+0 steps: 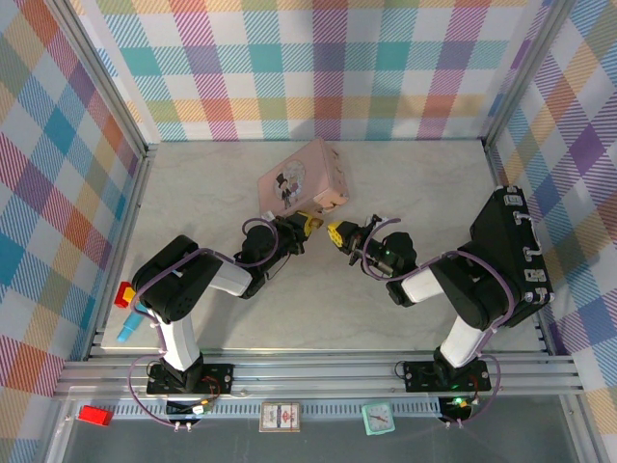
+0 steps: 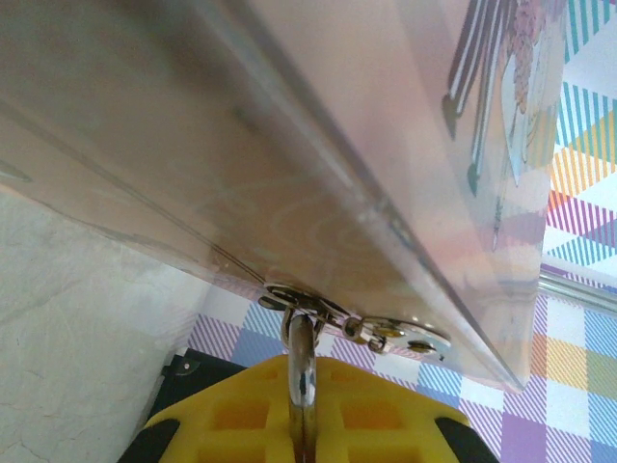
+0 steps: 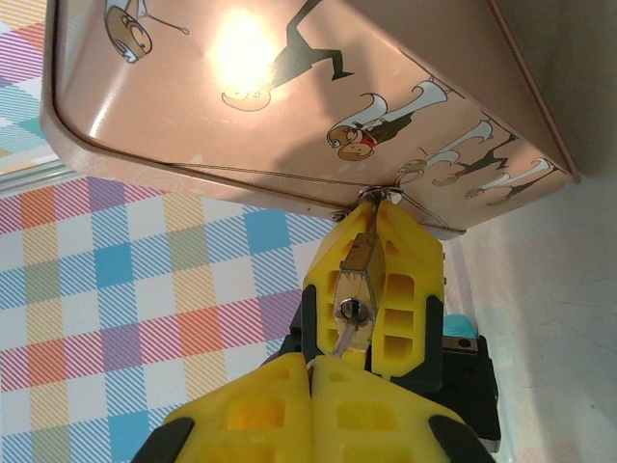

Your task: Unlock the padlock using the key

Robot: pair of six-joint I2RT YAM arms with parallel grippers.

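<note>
The tin (image 1: 304, 178) lies toward the back middle of the bench (image 1: 415, 193). Just before its near edge, the left end effector (image 1: 309, 224) and the right end effector (image 1: 336, 231) meet tip to tip. The padlock (image 3: 362, 256) hangs from the tin's edge between the left fingers. The key (image 3: 339, 340) sits in the padlock's near end, between the right fingers.

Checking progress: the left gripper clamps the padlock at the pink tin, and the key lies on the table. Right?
No. The key is not on the table: the right gripper pinches it, tip at the padlock's keyhole, as the right wrist view shows. The rest holds.
</note>
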